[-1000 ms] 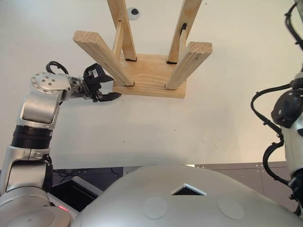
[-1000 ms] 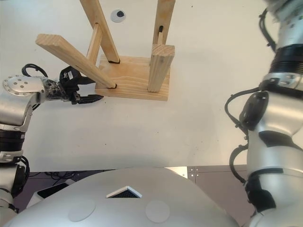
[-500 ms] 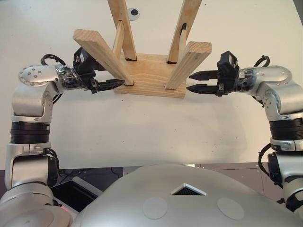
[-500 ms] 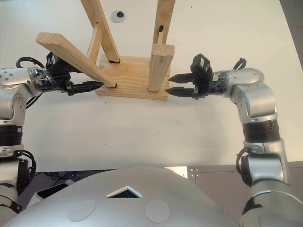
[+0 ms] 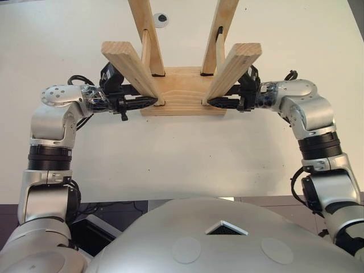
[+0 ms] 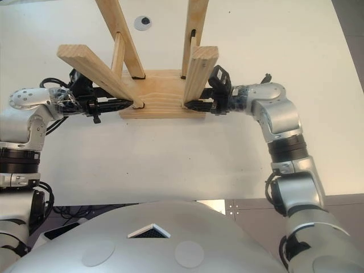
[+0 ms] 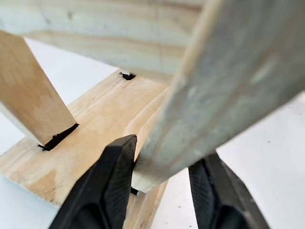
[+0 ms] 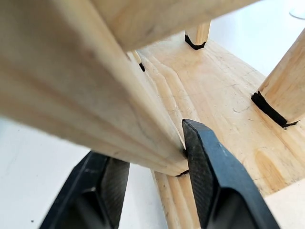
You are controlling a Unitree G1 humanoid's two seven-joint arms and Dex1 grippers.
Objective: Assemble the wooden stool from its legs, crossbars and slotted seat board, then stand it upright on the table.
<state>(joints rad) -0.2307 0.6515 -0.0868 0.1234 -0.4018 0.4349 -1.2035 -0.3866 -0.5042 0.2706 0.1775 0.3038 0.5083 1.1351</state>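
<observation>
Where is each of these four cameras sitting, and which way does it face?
Left eye view: head, facing forward and down at the upturned stool on the table; both arms, left gripper, right gripper.
Right eye view: head too, same scene and arms.
Left wrist view: left wrist, facing along its fingers clamping the near left leg.
Right wrist view: right wrist, fingers clamping the near right leg.
Shared: all show the seat board.
</observation>
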